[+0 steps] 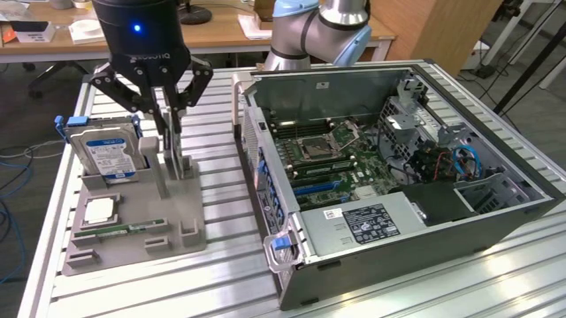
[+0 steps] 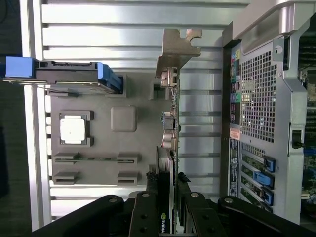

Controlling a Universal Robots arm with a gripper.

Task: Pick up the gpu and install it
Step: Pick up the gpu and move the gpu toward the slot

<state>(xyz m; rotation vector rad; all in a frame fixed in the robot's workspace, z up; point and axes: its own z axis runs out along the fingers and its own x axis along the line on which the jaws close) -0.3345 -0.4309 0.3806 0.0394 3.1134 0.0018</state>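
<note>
Black thin expansion card [image 1: 179,158] [image 2: 168,140] with a silver metal bracket stands on edge in the grey plastic holder tray [image 1: 132,246] [image 2: 98,101], beside the open computer case [image 1: 495,199]. The black gripper [image 1: 174,116] [image 2: 167,180] has its fingers pinched narrowly onto the card's top edge.

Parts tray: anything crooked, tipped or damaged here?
Nothing stands out. The gpu stands upright in its slot on the gray tray, with the gripper closed on it. The hard drive sits upright in its holder and the memory stick stands on its long edge in its slot. No damage shows.
</note>
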